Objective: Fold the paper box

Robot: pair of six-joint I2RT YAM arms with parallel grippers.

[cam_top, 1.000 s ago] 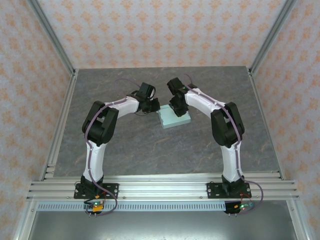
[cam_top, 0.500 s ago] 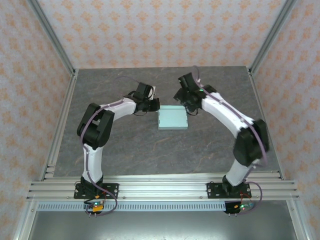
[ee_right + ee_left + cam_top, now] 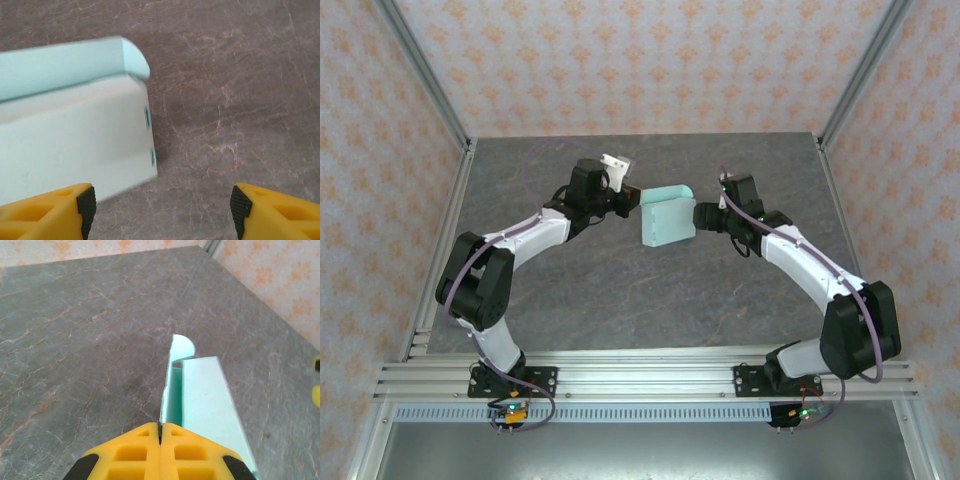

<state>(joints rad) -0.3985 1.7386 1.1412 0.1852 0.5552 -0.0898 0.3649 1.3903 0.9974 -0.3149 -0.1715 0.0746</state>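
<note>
The paper box [image 3: 666,219] is a pale mint-blue shallow box held up off the grey table, tilted, with a rounded flap at its far edge. My left gripper [image 3: 632,199] is shut on the left end of the box's back flap, its yellow fingers [image 3: 135,452] pressed together on the card edge. My right gripper [image 3: 700,215] stands open just right of the box. In the right wrist view the box [image 3: 75,130] lies ahead and to the left, and nothing sits between the yellow fingers [image 3: 45,212].
The grey marbled table [image 3: 620,290] stretches around the box. Patterned walls and metal frame posts [image 3: 430,90] enclose the back and sides. A rail [image 3: 640,380] runs along the near edge by the arm bases.
The left gripper has lifted the box off the table and tilted it. The right gripper let go, drew back to the right and stands open. Both arms have stretched outward.
</note>
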